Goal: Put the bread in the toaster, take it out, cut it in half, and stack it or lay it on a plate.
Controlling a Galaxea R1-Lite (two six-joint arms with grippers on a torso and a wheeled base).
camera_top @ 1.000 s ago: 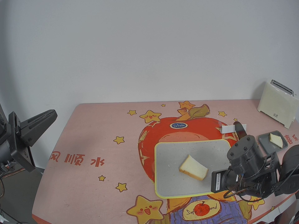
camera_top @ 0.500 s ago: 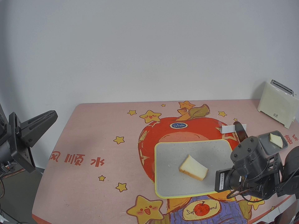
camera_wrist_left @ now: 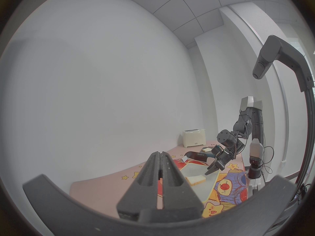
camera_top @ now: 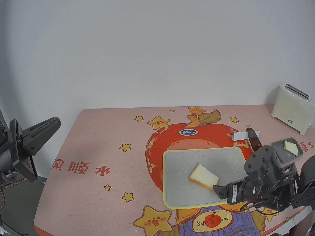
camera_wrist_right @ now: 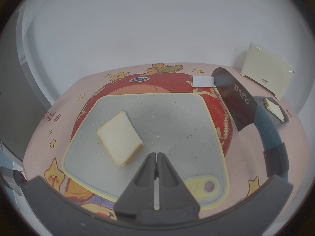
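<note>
Pink cartoon desk (camera_top: pixel 98 141), white wall behind. Well left of the cutting board (camera_top: pixel 183 161), the left tool (camera_top: pixel 56 121) hangs pinched shut, empty. The bread slice (camera_top: pixel 203 176) lies on the board. The right tool (camera_top: pixel 219 190), wide open, hovers at the board's right edge. The toaster (camera_top: pixel 292 108) stands farther right.

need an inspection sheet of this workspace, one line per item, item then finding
surface: pink printed table, with a grey cutting board lying flat on it
job's things: bread piece on the board; second piece on the grey plate; toaster at the far right corner; knife lying between board and plate
clutter: white card at the knife's tip
hands: left hand shut, empty, off the table's left side; right hand wide open, empty, low over the board's near right part, close to the bread piece
cables: dark cable looped at the right wrist, above the table's near edge
surroundings: plain white wall; tiled ceiling and a dark stand also seen
</note>
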